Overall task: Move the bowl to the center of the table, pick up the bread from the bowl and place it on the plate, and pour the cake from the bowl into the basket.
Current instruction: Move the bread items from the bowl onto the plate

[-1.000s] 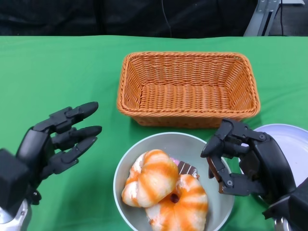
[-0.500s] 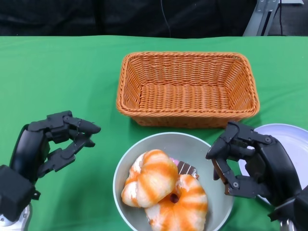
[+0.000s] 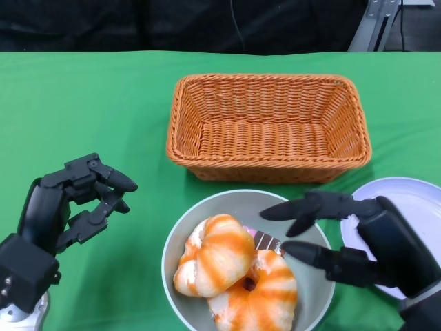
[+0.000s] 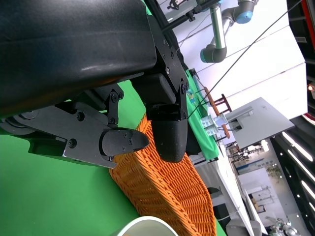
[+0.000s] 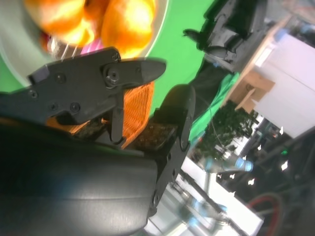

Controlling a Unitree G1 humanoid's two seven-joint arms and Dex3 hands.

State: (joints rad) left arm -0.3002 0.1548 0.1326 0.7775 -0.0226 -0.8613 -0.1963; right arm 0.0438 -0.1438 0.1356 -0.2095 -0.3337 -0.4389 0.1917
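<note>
1. Bowl [image 3: 180, 238]: grey, sits on the green table [image 3: 83, 96] at the near edge, just in front of the basket [image 3: 269, 127]. Not touching it as far as I can tell.
2. Bread [image 3: 215, 254]: two orange-striped buns in the bowl, one leaning over the other, filling the left and near part.
3. Cake [image 3: 267, 241]: small dark piece, pink wrapper edge, wedged behind the buns toward the bowl's right side. Mostly hidden.
4. Right hand [image 3: 358, 245]: fingers spread wide and extended over the bowl's right rim, tips near the cake, holding nothing. Contact with the rim: can't tell.
5. Left hand [image 3: 65, 203]: left of the bowl, well apart, above the cloth. Fingers curled in toward the thumb, nothing in them.
6. Plate [image 3: 413, 203]: white, at the right edge, partly behind the right hand, bare where visible.
7. Basket: orange wicker, rectangular, nothing inside.
</note>
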